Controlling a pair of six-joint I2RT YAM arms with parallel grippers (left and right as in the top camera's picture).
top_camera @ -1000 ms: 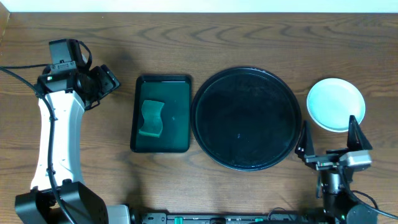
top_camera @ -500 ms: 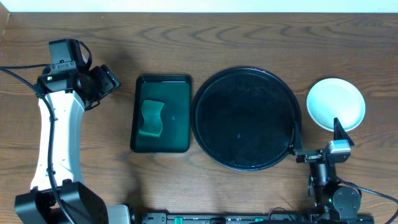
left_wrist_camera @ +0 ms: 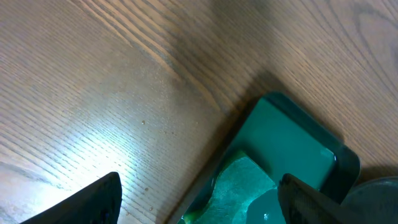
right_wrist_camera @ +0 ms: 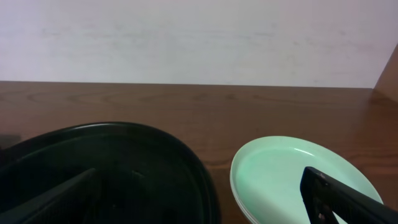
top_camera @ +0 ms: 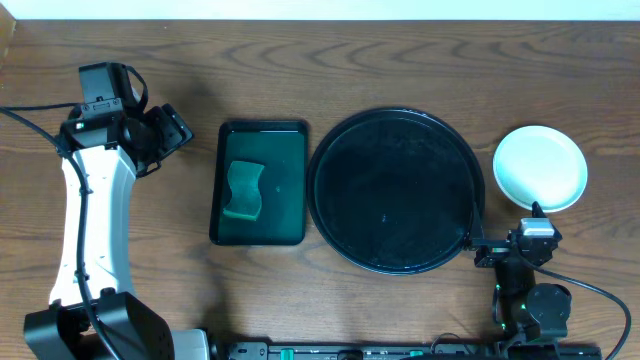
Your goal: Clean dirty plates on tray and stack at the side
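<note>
Plates (top_camera: 540, 167) sit stacked just ahead of the right tool (top_camera: 510, 242), which has pulled back to its base, jaws wide and empty, and the black tray (top_camera: 395, 130) front-left of it is bare, so looks basically done.

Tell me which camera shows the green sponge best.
The overhead view: the sponge lies whole in the small green tray. The left wrist view catches only part of it at the bottom edge; the right wrist view shows none of it.

No legible text, label, brand, number or sign in overhead or either wrist view.
</note>
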